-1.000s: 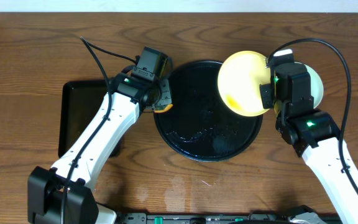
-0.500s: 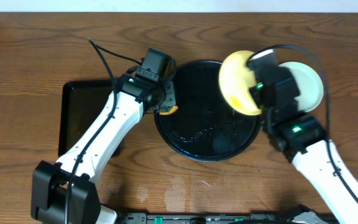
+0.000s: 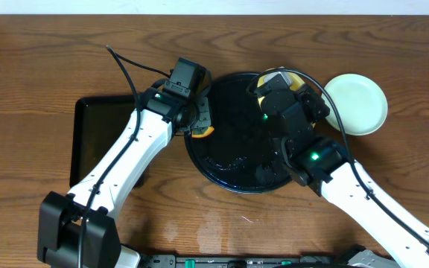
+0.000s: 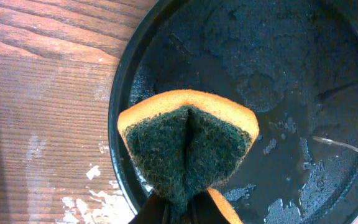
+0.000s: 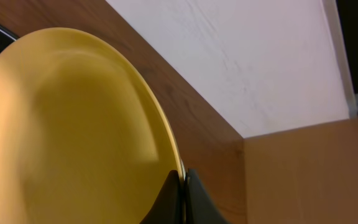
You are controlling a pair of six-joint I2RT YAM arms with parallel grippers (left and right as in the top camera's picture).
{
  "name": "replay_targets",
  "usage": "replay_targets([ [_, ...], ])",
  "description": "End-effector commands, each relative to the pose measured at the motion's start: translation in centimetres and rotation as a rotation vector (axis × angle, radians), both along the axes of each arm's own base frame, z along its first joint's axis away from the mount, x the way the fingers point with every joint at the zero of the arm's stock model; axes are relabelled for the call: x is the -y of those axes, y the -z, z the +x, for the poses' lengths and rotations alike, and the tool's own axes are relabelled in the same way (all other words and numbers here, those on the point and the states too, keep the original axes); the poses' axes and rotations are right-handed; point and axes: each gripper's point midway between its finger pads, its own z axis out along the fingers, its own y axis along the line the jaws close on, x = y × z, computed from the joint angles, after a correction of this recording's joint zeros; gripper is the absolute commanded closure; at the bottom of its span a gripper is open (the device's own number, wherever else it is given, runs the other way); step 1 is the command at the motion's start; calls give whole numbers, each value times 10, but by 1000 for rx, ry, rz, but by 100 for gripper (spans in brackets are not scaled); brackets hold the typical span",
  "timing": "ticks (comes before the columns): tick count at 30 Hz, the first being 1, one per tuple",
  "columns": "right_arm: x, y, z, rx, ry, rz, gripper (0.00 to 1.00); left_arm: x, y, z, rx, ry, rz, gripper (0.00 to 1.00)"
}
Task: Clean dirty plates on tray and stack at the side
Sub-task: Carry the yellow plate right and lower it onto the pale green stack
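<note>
Almost upright, yellow plate [image 5: 73, 137] on edge

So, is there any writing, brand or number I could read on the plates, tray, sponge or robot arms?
None readable. The yellow plate, the black tray, the sponge, the pale plate at the side and both arms show no words, numbers or logos; the arms carry only small green lights.
</note>
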Motion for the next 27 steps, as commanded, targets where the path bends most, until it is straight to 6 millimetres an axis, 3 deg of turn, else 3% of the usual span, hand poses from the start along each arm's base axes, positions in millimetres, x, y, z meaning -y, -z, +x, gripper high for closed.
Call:
replay_targets([
  [1,6,-3,-1,16,39,-47,99,-1,6,-2,-16,-9,5,92],
  [7,8,-5,-1,27,57,-40,99,-1,6,-2,-16,-9,5,92],
  [13,17,-21,1,100,121,-60,99,-1,6,-2,-16,-9,5,92],
  [17,14,-12,0,87,119,8,99,-1,6,-2,-16,-8,4,92],
  [21,2,34,0,-82,62,309,99,-1,6,-2,-17,-9,4,92],
  [23,8,48,6,-132,98,490,99,-1,6,-2,-17,-8,5,92],
  [27,69,58,20,-88,362,827,99,-1,6,-2,-18,-8,5,92],
])
